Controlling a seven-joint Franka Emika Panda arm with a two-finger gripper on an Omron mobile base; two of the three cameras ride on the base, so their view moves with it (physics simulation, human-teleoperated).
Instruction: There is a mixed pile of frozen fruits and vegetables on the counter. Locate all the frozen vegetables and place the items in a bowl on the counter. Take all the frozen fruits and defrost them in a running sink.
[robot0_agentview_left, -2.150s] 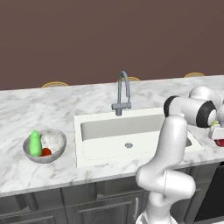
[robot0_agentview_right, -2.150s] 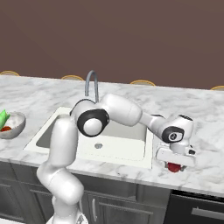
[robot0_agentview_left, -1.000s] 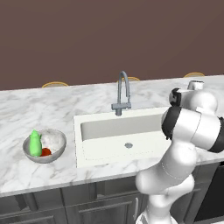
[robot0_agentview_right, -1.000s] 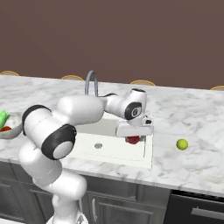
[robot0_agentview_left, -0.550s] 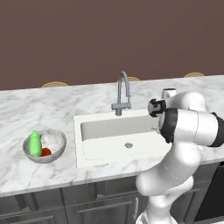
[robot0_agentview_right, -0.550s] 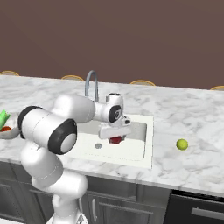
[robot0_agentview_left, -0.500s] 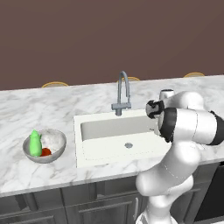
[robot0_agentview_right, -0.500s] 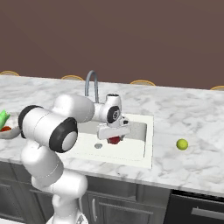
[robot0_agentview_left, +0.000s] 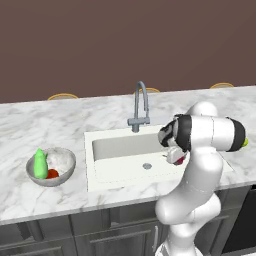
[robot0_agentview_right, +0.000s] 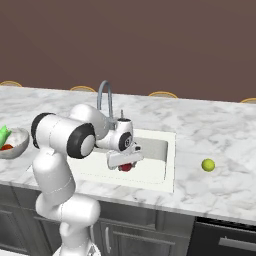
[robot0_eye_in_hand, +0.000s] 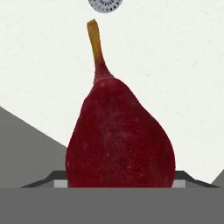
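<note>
My gripper (robot0_agentview_right: 125, 162) is shut on the dark red frozen fruit (robot0_eye_in_hand: 120, 140), a pear-like piece with a tan stem, also visible in the right base view (robot0_agentview_right: 126, 167). It hangs over the white sink (robot0_agentview_left: 120, 150), just right of the drain (robot0_eye_in_hand: 105, 4). In the left base view the gripper (robot0_agentview_left: 176, 156) sits at the basin's right side. The yellow-green ball (robot0_agentview_right: 208, 164) lies on the counter (robot0_agentview_right: 210, 130) right of the sink. The grey bowl (robot0_agentview_left: 62, 160) at far left holds the bright green pointed vegetable (robot0_agentview_left: 40, 164) and the red-orange round one (robot0_agentview_left: 52, 174).
A tall grey gooseneck faucet (robot0_agentview_left: 141, 105) stands behind the basin; no water shows from it. My arm's white elbow (robot0_agentview_right: 65, 135) bulges over the sink's left front edge. Dark cabinets run below the counter.
The arm has swung left, carrying the dark red fruit from the sink's right side to over the basin near the drain. In the last half second it came down towards the basin.
</note>
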